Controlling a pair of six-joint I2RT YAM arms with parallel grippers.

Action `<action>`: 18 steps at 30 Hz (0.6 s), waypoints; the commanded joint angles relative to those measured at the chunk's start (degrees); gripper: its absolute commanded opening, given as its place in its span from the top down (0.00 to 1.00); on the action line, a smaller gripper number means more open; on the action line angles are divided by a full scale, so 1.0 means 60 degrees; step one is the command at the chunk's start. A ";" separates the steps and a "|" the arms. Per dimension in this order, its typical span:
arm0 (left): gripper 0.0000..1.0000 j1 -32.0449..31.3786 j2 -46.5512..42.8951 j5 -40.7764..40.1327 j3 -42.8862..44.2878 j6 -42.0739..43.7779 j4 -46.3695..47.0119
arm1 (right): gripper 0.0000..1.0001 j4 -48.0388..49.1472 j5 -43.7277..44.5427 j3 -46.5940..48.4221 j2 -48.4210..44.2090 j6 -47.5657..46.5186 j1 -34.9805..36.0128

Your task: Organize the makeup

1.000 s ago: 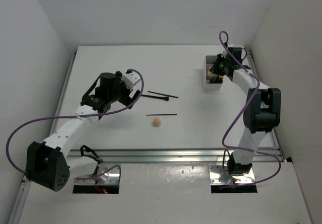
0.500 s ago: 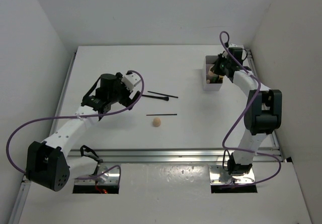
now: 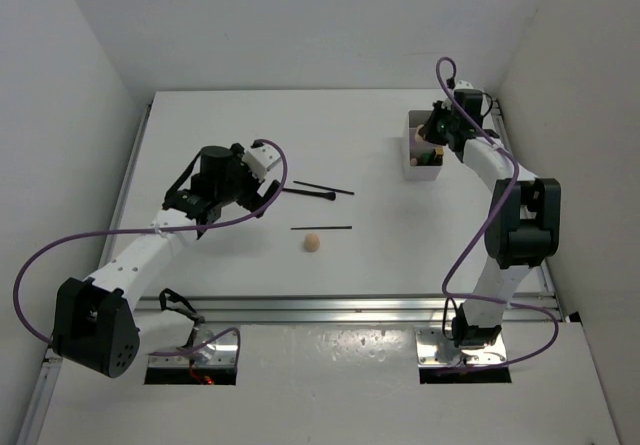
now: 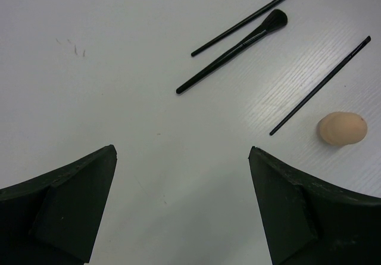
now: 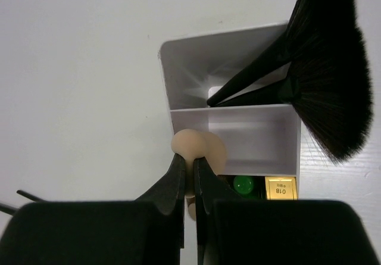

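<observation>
A plain white table [image 3: 380,255] stands between white walls [image 3: 300,25]. Nearest on it lies a peach egg-shaped sponge [image 4: 341,128], a thin black pencil [image 4: 321,85] just beyond, then a fluffy-tipped brush [image 4: 238,47] beside a slimmer brush [image 4: 250,18]. The left pincer [image 4: 183,150] hangs over bare table, spread wide and empty. At the far right, the right pincer [image 5: 189,164] is clamped on a second sponge [image 5: 199,146] over a white box [image 5: 190,74] holding bushy black brushes [image 5: 327,68], a green tube [image 5: 241,184] and a gold-labelled lipstick [image 5: 281,187].
</observation>
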 commanded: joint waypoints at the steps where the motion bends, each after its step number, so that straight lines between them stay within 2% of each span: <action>1: 0.01 0.0151 0.0040 0.0049 0.0086 -0.0172 0.0369 | 1.00 0.0556 0.0075 0.0560 -0.0457 0.0000 0.0041; 10: 0.01 0.0151 0.0128 -0.0039 0.0086 -0.0084 0.0369 | 1.00 0.0116 0.0017 0.0619 0.0025 0.0350 0.0027; 18: 0.01 0.0151 0.0128 -0.0039 0.0086 -0.0084 0.0369 | 1.00 0.0161 -0.0159 0.1057 0.1181 0.0264 0.0027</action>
